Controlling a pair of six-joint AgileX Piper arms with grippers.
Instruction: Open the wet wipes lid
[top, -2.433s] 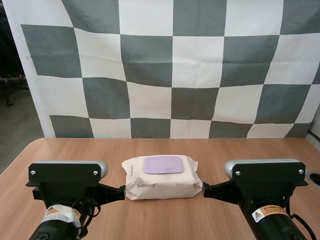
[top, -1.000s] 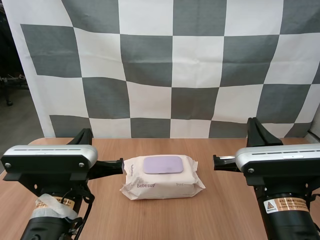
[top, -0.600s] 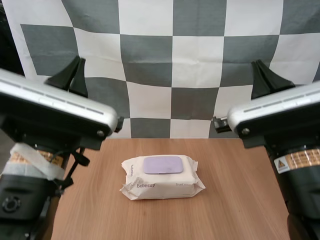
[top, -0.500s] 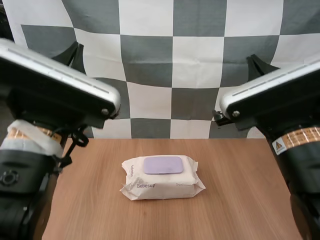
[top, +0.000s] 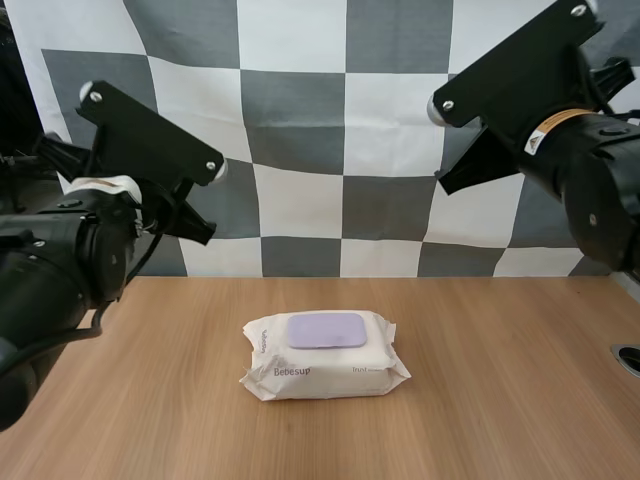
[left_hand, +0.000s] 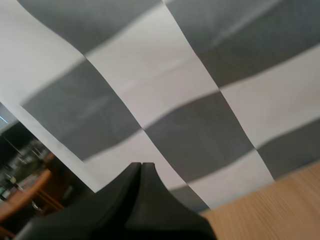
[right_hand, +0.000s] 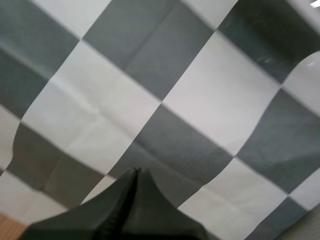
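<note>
Finds the pack of wet wipes (top: 325, 358) lying flat on the wooden table (top: 500, 410), well below both grippers and roughly midway between them. Carries a rigid-looking lilac lid (top: 326, 329) on its upper face, flat and not yet opened.

Shows the left gripper (left_hand: 141, 165) pressed together into one dark wedge, with nothing in it. Shows the same for the right gripper (right_hand: 135, 171): fingers together, empty, high over the table and well apart from the pack.

Looks like a soft, fairly light thing: thin film wrapper, puffy at the sides, crimped at the ends. Probably dents under pressure and slides on the smooth wood if pushed from one side only. Probably wants steadying, by pressing down on the wrapper beside the lid or pinching a crimped end.

Suggests taking hold at the lid's edge, since the lid seems the only stiff part and likely snaps open on a hinge. Cannot tell from here which edge bears the lifting lip. Calls for opening the fingers before coming down, and for a light touch so as not to crush the pack.
</note>
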